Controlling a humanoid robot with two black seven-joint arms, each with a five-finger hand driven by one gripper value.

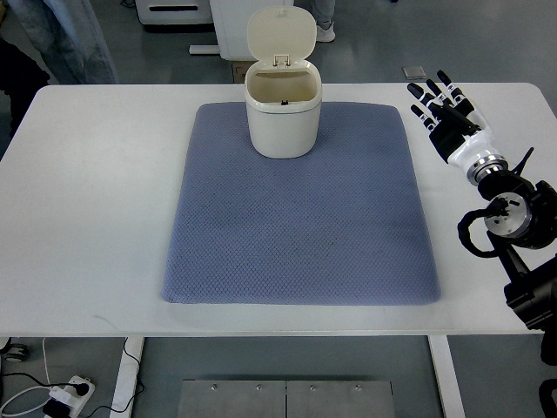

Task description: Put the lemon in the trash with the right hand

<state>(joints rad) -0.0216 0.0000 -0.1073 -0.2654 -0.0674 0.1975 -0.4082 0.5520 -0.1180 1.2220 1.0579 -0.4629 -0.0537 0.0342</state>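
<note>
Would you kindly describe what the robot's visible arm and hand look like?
The right hand has a black palm and black fingers with white segments. A white cuff and silver ring join it to the black right arm, which has round joint housings and a looping black cable.

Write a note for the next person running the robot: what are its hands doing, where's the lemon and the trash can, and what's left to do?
Right hand: open, fingers spread, holding nothing, over the table's far right side, off the blue mat.
Left hand: not in view.
Trash can: upright at the mat's far edge, lid flipped open.
Lemon: nowhere on the mat or table. The bin's bottom is hidden, so it may already be inside.
Left: check the bin before calling it done.
</note>
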